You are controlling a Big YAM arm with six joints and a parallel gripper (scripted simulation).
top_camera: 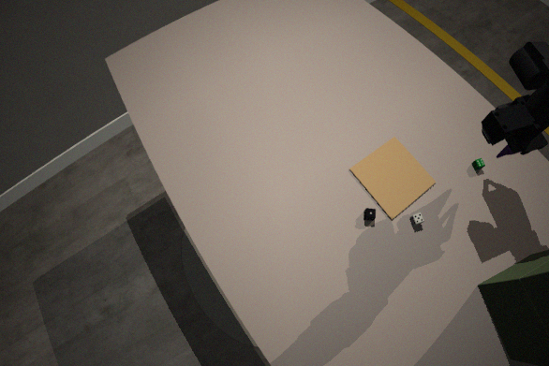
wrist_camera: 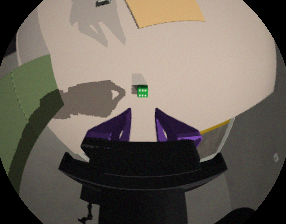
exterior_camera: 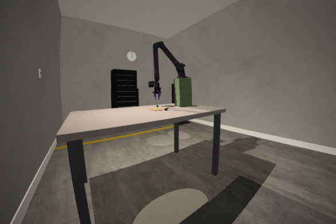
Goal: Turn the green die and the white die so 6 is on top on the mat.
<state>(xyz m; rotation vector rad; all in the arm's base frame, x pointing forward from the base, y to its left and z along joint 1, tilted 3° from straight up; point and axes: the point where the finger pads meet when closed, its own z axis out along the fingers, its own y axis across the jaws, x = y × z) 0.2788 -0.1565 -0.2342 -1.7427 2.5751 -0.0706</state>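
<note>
The green die (top_camera: 478,164) (exterior_camera: 157,106) (wrist_camera: 142,91) lies on the table off the mat; the wrist view shows a bright face with pips in two rows. My gripper (exterior_camera: 157,98) (wrist_camera: 143,111) is partly open and empty, pointing down above the table near the green die. The tan mat (top_camera: 393,179) (exterior_camera: 153,109) (wrist_camera: 166,14) lies flat. The white die (top_camera: 418,218) lies on the table just off one mat edge, with several black pips on its visible upper face. The black die (top_camera: 369,214) lies off the mat near its lower corner, showing one white pip.
The green pedestal (top_camera: 520,314) (exterior_camera: 183,92) (wrist_camera: 16,100) carries the arm at the table's end. The arm's shadow falls across the white die. A black cabinet (exterior_camera: 124,86) stands behind the table.
</note>
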